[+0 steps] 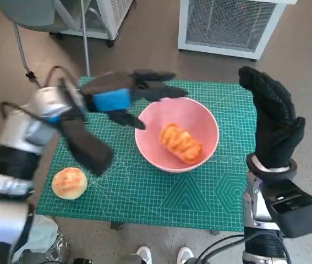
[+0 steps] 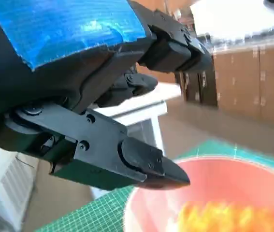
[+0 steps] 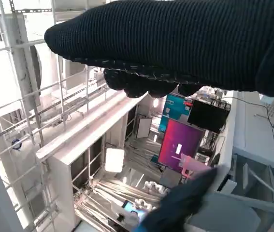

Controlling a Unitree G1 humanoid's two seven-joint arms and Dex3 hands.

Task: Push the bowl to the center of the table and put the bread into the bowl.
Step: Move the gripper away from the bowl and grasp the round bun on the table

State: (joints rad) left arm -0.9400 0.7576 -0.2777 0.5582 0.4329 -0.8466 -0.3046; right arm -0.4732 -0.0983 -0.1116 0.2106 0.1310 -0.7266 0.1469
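One pink bowl (image 1: pixel 177 133), two breads — one inside (image 1: pixel 181 143), one round on mat (image 1: pixel 69 182); both hands' fingers spread (left (image 1: pixel 124 98), right (image 1: pixel 272 122)), holding nothing.

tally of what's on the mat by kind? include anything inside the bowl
Pink bowl: 1
Elongated bread, lying in the bowl: 1
Round bun, on the green mat near its left front corner: 1
Total: 3 things on the mat, 2 of them bread.
Both robot hands hold nothing: left, right.

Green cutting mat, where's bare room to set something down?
Free: the green cutting mat's near strip, between the round bun and the right hand. Crowded: the far-left part, where the left hand hovers beside the pink bowl holding bread.
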